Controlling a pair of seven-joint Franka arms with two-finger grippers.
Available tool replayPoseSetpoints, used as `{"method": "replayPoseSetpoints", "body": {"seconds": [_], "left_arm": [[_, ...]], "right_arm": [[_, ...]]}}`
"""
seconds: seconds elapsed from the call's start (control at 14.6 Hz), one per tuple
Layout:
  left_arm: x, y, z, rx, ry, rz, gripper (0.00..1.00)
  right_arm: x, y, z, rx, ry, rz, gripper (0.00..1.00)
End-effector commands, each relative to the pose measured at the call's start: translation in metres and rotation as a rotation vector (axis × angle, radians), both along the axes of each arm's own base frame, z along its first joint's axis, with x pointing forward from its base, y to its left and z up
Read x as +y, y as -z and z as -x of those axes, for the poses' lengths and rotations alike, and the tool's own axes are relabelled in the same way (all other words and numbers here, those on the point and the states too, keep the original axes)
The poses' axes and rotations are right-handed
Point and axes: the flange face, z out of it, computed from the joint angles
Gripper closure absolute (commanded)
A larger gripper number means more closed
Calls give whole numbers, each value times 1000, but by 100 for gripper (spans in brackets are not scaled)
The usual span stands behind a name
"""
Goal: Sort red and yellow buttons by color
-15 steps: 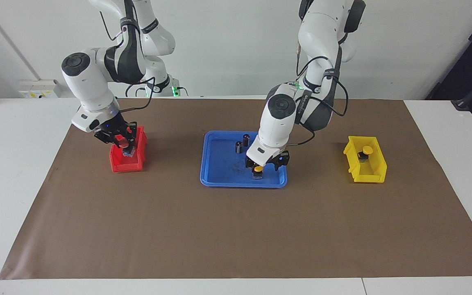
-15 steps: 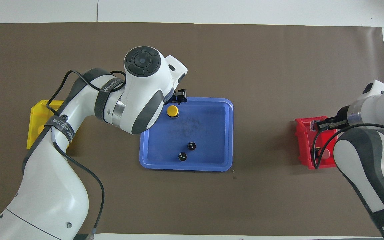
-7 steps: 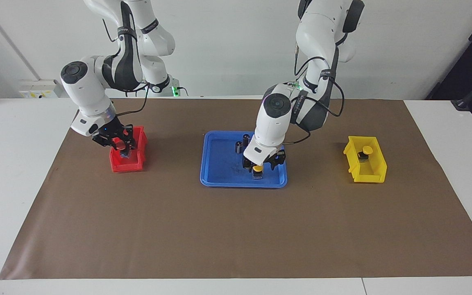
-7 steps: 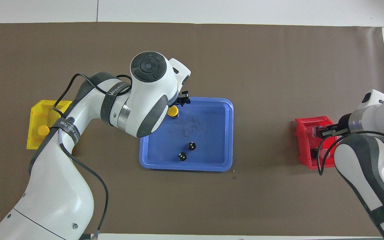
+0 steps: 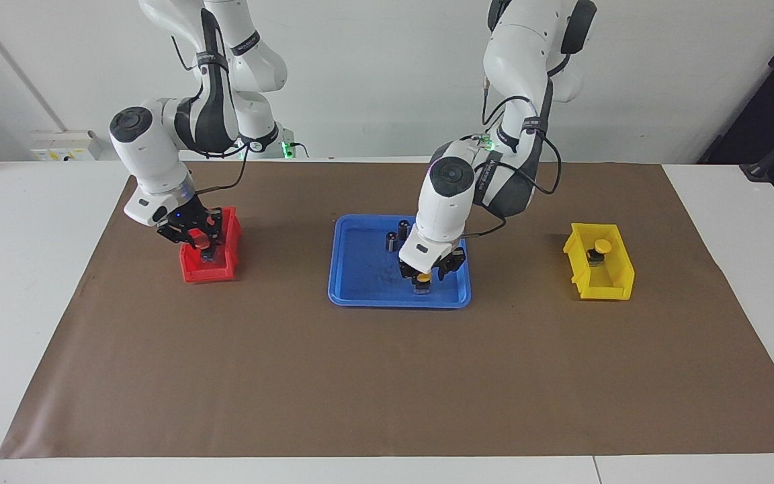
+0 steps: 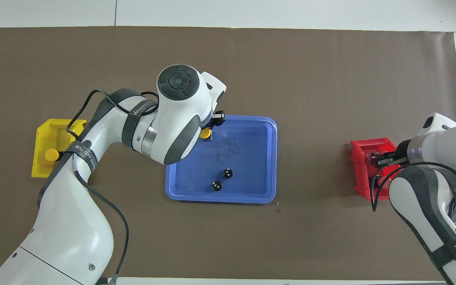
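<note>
- Facing view: the left gripper (image 5: 423, 274) is sitting down in the blue tray (image 5: 360, 296), its fingers closing on a yellow button (image 5: 423, 278) that is standing near the tray's edge farthest from the robots.
- Two dark cylinders (image 5: 397, 235) are standing in the same tray, nearer to the robots than that button.
- The right gripper (image 5: 204, 243) is hanging over the red bin (image 5: 193, 272) at the right arm's end of the table, fingers drawn together on a red button (image 5: 203, 232) whose black base is reaching down into the bin.
- A second yellow button (image 5: 600, 247) is resting upright in the yellow bin (image 5: 612, 286) at the left arm's end of the table.
- Overhead view: the left arm's wrist is covering most of the left gripper (image 6: 211, 126); only part of the yellow button (image 6: 205, 133) is showing in the blue tray (image 6: 267, 158).
- The dark cylinders (image 6: 222, 179) are standing apart from it, nearer to the robots.
- The right gripper (image 6: 376, 160) is sitting over the red bin (image 6: 359, 170); its red button is hidden here.
- The other yellow button (image 6: 51, 154) is lying in the yellow bin (image 6: 42, 132).
</note>
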Motion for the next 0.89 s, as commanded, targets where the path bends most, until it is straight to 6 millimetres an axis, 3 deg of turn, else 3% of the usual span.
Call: {"method": "replayPoseSetpoints", "body": {"seconds": [0.0, 0.21, 0.41, 0.55, 0.69, 0.82], "left_arm": [[2, 0, 1, 6, -32, 20, 98], [-4, -21, 1, 47, -44, 40, 98], [6, -36, 2, 83, -46, 16, 98], [20, -69, 9, 99, -34, 2, 98], [53, -94, -1, 84, -56, -23, 99], [108, -121, -18, 56, -50, -56, 98]], "right_arm": [[2, 4, 4, -12, -12, -4, 89], [0, 10, 9, -1, -8, -5, 89], [-1, 15, 12, -28, -9, -1, 88], [-3, 19, 12, -21, -6, -2, 78], [-1, 20, 13, -16, -6, -3, 62], [-3, 18, 12, -16, -5, -3, 43]]}}
